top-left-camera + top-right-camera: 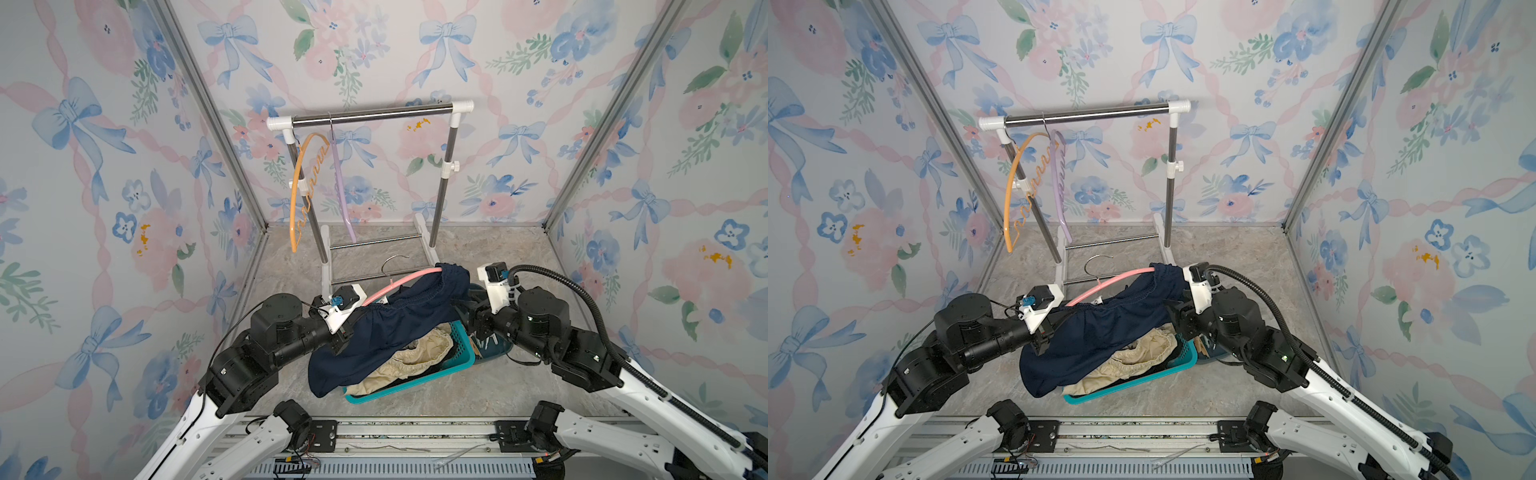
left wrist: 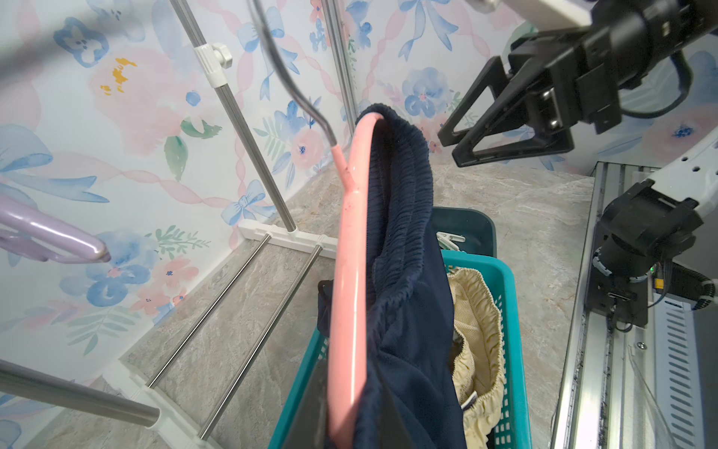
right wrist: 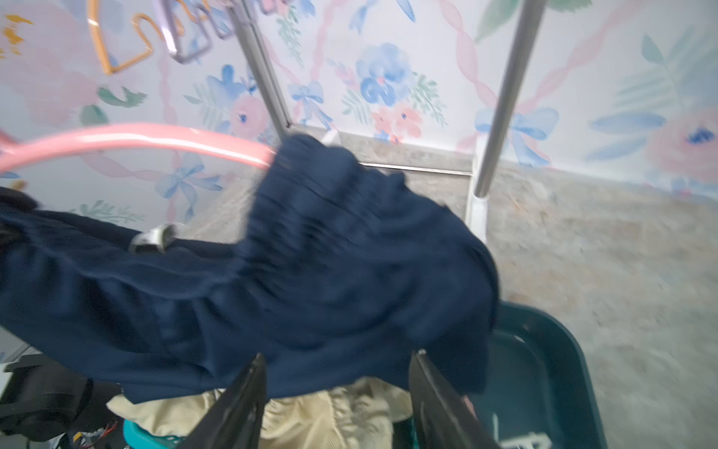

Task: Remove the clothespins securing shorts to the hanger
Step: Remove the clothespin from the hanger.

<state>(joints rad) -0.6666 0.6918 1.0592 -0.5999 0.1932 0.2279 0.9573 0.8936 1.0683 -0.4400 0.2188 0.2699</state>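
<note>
Navy shorts (image 1: 390,328) drape over a pink hanger (image 1: 399,280) above a teal basket (image 1: 415,386) that holds cream shorts (image 1: 415,357). The left gripper (image 1: 343,338) has its jaws clamped on the hanger's 8 o'clock end. The right gripper (image 2: 450,149), at the navy shorts' 3 o'clock, has its jaws apart and empty. White clothespins (image 2: 448,239) lie in a dark green tub (image 1: 496,351) at the basket's 3 o'clock.

Right wrist view's navy shorts (image 3: 311,252) motion-blurred, one end of the pink hanger (image 3: 136,140) beneath them.

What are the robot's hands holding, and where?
Left end effector: pink hanger, near one end of its arm. Right end effector: open, nothing held.
</note>
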